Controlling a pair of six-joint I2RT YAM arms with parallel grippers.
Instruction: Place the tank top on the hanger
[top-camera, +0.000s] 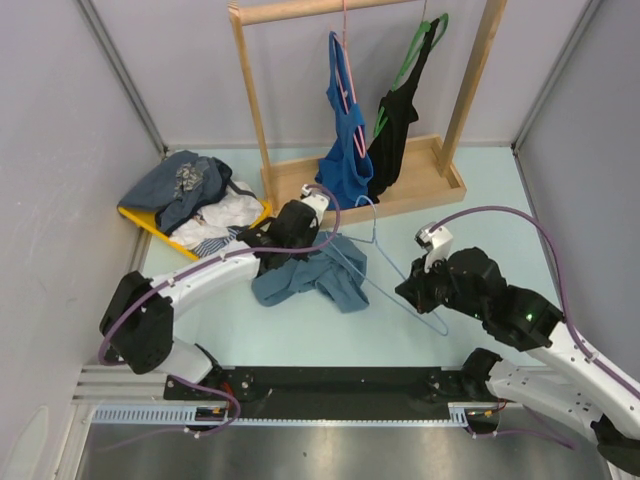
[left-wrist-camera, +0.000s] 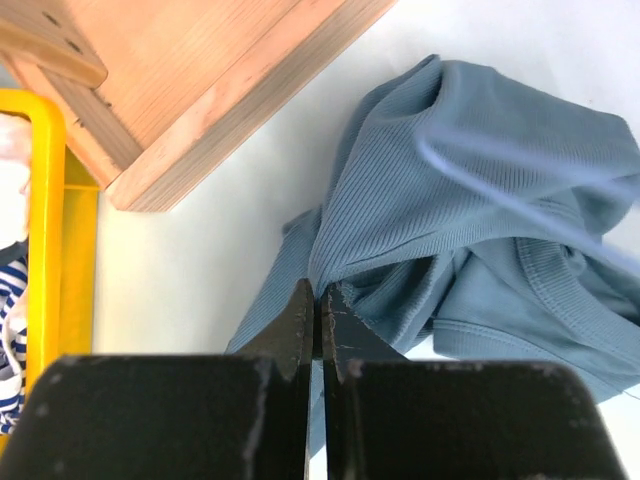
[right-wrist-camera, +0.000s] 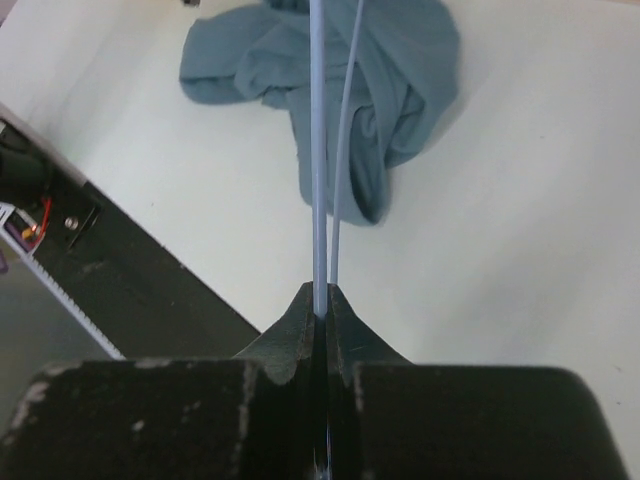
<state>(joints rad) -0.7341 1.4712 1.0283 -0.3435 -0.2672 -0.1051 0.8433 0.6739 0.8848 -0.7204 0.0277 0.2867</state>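
Closest to us, the right jaws are clamped on the hanger (right-wrist-camera: 318, 200), and we watch its pale blue wire run straight out from between the tips toward the tank top (right-wrist-camera: 400, 70). From above, that wire slants across the tabletop (top-camera: 510, 200), hook end up by the front edge of the rack (top-camera: 410, 195).

Over to the left jaws: closed as well, tips right at a raised fold along the top's edge, and the cloth looks pinched there. The top lies crumpled mid-tabletop, just in front of the rack's wooden base, with one hanger wire crossing over it.

We've got the rack's corner near the left jaws, a strip of tabletop showing between that corner and the cloth. Past the corner sits the yellow bin (top-camera: 135, 218) under heaped clothes (top-camera: 190, 185), tight against the left wall.

On the right, a broad stretch of pale tabletop runs from the hanger out to the right wall (top-camera: 590, 150). The near edge meets the black rail (top-camera: 340, 382).
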